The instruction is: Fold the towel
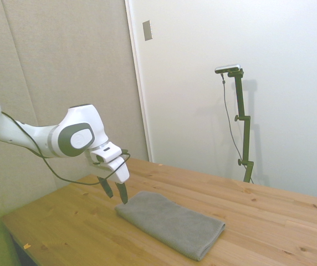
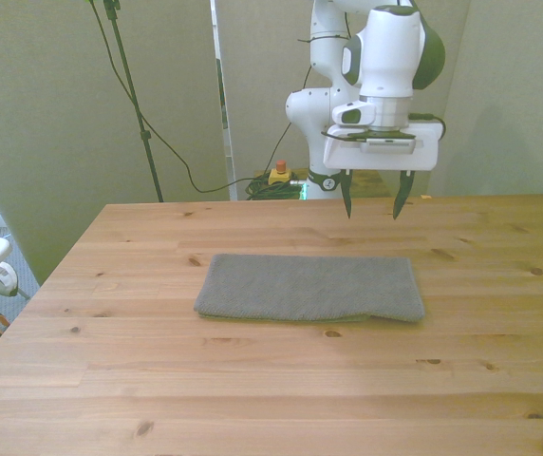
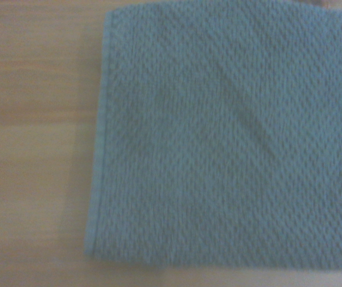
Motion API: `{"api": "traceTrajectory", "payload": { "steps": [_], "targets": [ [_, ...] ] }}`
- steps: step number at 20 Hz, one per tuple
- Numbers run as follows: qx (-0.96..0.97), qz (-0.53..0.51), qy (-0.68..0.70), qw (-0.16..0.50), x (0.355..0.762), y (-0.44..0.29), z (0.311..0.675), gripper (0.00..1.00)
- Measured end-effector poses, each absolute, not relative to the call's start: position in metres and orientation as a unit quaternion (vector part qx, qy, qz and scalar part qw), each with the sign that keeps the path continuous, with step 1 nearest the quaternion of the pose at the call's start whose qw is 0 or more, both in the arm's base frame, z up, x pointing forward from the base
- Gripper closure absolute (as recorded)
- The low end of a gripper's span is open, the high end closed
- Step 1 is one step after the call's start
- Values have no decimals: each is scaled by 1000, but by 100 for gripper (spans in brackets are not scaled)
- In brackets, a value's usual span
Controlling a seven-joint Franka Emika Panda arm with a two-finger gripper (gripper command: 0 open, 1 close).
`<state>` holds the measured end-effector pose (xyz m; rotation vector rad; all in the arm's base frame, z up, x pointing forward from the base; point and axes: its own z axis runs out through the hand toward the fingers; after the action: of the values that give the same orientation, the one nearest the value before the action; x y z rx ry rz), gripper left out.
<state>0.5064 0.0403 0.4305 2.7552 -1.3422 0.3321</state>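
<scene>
A grey towel (image 2: 309,287) lies flat, folded into a long rectangle, in the middle of a wooden desk (image 2: 252,380). The robot's hand (image 2: 374,205) hovers above the towel's far edge, toward the front view's right, fingers spread wide, holding nothing.

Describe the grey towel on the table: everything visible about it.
The towel is a plain grey rectangle of soft, woven-looking cloth, lying flat on the wooden table with its long side across the front view. It looks already doubled over: the edges are thick and layered, and at the near edge toward the front view's right one layer peeks out unevenly. The wrist view shows a nubby texture and a hemmed end. Only the table touches it; the open pincer hangs above, clear of the cloth.
</scene>
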Motion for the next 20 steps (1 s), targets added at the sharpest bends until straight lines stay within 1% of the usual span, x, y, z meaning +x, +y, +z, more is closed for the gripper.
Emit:
{"api": "traceTrajectory", "payload": {
  "steps": [3,5,8,12,16,20],
  "targets": [
    [886,131,-438,79,542,78,413,0],
    [885,144,-433,99,556,104,400,0],
    [879,158,-430,134,563,136,386,0],
    [865,175,-435,177,571,158,372,0],
    [863,163,-437,196,583,169,357,0],
    [860,159,-440,202,592,167,347,0]
  ]
}}
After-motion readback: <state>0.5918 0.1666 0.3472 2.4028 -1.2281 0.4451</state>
